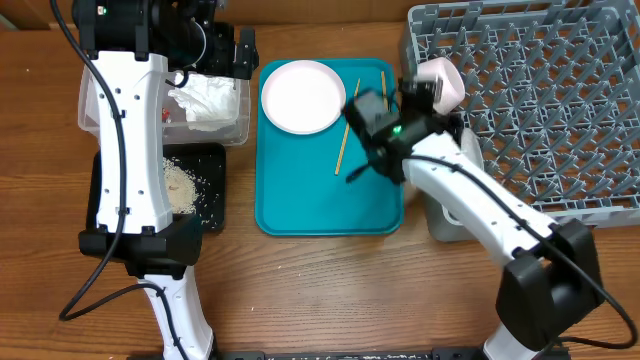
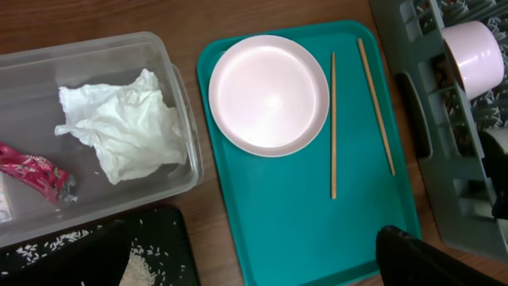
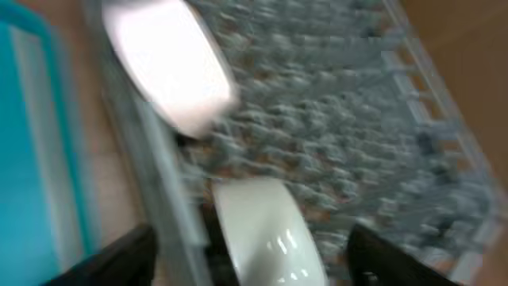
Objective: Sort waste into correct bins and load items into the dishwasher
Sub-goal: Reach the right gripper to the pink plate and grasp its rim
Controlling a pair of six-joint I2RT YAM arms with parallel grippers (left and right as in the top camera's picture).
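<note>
left gripper (image 1: 241, 52): over the right side of the clear tub, beside the teal tray; only one dark finger shows at the bottom of the left wrist view, so cannot tell how wide the jaws stand
right gripper (image 3: 250, 232): at the left edge of the dish rack, jaws spread wide, gripping nothing; view is blurred
glossy white dish (image 3: 270, 238): sits between the right fingers with a gap on each side, inside the rack edge; cannot tell what kind of dish it is
white cup (image 2: 475, 52): lies on its side on the rack's left edge, just beyond the right gripper
dish rack (image 1: 530, 100): grey, pegged, right of the teal tray, touching or just beside it
teal tray (image 1: 320, 195): centre of the wooden table (image 1: 330, 290)
white plate (image 1: 303, 96): flat on the teal tray, far left corner
chopsticks (image 2: 333, 127): two, on the teal tray just right of the plate, near parallel, apart from each other
clear tub (image 2: 119, 52): left of the teal tray
napkin (image 2: 123, 127): crumpled, inside the tub
red wrapper (image 2: 32, 171): inside the tub, beside the napkin
black tray (image 1: 216, 214): next to the tub, partly under the left arm
rice (image 1: 182, 185): heap plus stray grains on the black tray
</note>
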